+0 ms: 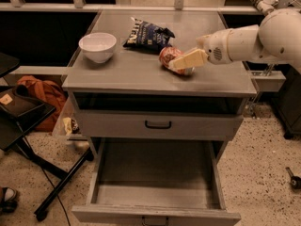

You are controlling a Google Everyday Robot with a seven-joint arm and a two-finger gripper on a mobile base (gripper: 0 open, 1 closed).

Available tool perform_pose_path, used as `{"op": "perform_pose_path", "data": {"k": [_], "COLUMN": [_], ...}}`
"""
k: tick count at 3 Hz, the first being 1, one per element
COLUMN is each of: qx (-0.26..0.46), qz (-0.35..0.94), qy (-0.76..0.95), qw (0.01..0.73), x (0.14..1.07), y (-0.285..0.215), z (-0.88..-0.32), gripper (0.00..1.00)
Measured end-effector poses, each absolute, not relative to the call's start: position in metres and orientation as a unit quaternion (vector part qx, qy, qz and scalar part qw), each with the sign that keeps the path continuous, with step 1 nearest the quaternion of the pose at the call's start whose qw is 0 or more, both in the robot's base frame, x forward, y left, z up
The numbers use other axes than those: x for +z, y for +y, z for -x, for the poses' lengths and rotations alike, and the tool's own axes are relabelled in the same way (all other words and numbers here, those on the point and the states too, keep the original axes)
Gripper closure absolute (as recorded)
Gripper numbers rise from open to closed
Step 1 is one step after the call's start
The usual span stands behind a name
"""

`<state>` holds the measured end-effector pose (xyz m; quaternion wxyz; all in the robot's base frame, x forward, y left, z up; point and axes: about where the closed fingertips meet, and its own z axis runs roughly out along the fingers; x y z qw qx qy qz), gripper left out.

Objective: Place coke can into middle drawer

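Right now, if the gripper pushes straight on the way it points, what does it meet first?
The coke can: the gripper, above the cabinet top at right, has its tip against it, though depth is unclear.

White bowl (pixel 97 46) and dark blue chip bag (pixel 148 33) lie apart on the grey countertop (pixel 122 72)

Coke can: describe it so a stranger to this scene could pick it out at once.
Look at the top of the grey drawer cabinet, right of centre, in front of the dark blue chip bag. There the gripper on the white arm holds the coke can, tilted. It is the only small red can, unlike the white bowl at the left.
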<state>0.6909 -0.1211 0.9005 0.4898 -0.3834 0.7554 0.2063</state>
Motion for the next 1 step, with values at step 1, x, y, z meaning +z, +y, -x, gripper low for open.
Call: {"op": "perform_pose_path", "data": {"k": [1], "qx": [0.206], "qz": [0.383], "qy": [0.755], "qw": [0.49], "x": [0.9005], "y": [-0.1211], "z": [-0.6909], "gripper": [0.0]}}
